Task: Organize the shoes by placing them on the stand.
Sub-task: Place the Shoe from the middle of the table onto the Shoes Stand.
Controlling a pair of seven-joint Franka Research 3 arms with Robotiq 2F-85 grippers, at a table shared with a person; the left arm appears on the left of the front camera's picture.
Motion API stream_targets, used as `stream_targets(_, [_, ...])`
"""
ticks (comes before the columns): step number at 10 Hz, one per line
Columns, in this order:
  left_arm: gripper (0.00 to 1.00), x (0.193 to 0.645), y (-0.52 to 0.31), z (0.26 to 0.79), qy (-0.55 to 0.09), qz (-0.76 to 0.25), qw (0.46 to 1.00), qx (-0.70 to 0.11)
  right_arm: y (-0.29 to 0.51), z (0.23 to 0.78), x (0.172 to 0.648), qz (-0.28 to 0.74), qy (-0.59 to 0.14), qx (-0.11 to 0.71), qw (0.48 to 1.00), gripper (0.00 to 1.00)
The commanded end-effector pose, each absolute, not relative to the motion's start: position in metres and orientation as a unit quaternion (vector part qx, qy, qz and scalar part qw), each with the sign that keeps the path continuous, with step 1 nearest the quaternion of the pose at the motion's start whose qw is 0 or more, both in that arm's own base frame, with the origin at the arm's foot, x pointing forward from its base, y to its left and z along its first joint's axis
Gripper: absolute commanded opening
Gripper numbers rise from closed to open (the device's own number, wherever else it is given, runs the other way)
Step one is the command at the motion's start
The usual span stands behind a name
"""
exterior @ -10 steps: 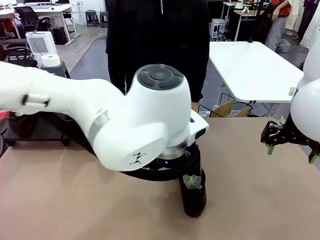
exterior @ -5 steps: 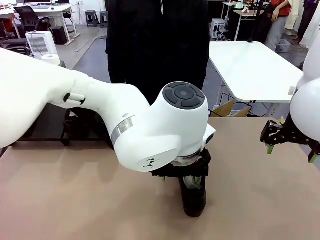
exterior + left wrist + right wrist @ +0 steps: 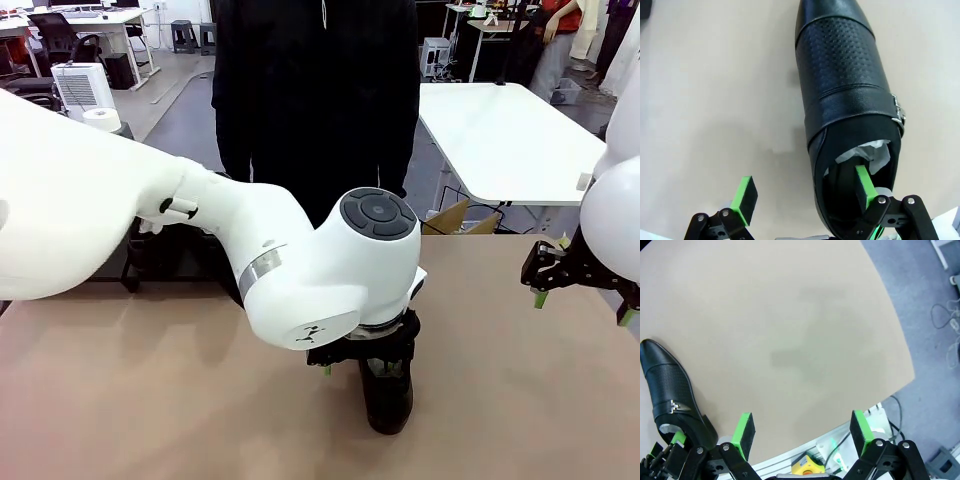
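Across the front view, the left arm sweeps in from the picture's left and bends down over the middle of the tan worktop (image 3: 150, 400). Its left gripper (image 3: 368, 362) sits at the top of a black shoe (image 3: 388, 395) that stands on the worktop near the middle, its length running toward the camera. A green pad shows just left of the shoe. Behind the arm, at the left, part of the black stand (image 3: 170, 258) shows at the far edge of the worktop. A person (image 3: 315, 90) in dark clothing stands at the far side. At the right edge, the right gripper (image 3: 585, 285) hangs above the worktop, well apart from the shoe, its green-tipped fingers spread and holding nothing.

Seen from the left wrist, the shoe (image 3: 845, 105) lies flat on the worktop (image 3: 715, 90), its pointed toe toward the top of the picture, with a perforated upper, a strap and a small metal buckle at its side. Crumpled white paper (image 3: 867, 152) shows in the opening. The left gripper (image 3: 805, 192) is spread wide: one green pad is down inside the heel opening, the other hangs outside, apart from the shoe's side wall, so nothing is clamped.

From the right wrist, the right gripper (image 3: 802, 427) is spread open over bare worktop (image 3: 790, 330), empty. The shoe (image 3: 672, 390) lies at the far left, with the other arm's gripper at its heel end.
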State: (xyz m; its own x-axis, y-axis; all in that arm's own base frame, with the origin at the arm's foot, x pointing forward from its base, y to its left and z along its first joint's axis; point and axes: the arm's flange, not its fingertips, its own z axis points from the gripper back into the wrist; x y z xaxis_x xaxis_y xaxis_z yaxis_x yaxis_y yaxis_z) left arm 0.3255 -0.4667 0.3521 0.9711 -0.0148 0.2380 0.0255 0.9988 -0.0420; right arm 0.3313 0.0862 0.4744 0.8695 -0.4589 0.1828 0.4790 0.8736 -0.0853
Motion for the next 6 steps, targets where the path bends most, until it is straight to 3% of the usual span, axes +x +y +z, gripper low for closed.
stream_targets(1, [1.0, 0.3293, -0.4732, 0.3489, -0.132, 0.001, 0.991, -0.018, 0.0874, 0.4767, 0.3354, -0.233, -0.078, -0.062, 0.967, 1.0])
stream_targets(2, [1.0, 0.3307, -0.4727, 0.3486, -0.121, 0.004, 0.992, -0.021, 0.0874, 0.4767, 0.3354, -0.233, -0.078, -0.062, 0.967, 1.0])
stream_targets(3, [0.91, 0.332, -0.4713, 0.347, -0.123, 0.0, 0.992, -0.022, 0.0874, 0.4767, 0.3354, -0.233, -0.078, -0.062, 0.967, 1.0])
stream_targets(6, [0.33, 0.3329, -0.47, 0.3453, -0.119, 0.002, 0.992, -0.029, 0.0874, 0.4767, 0.3354, -0.233, -0.078, -0.062, 0.967, 1.0])
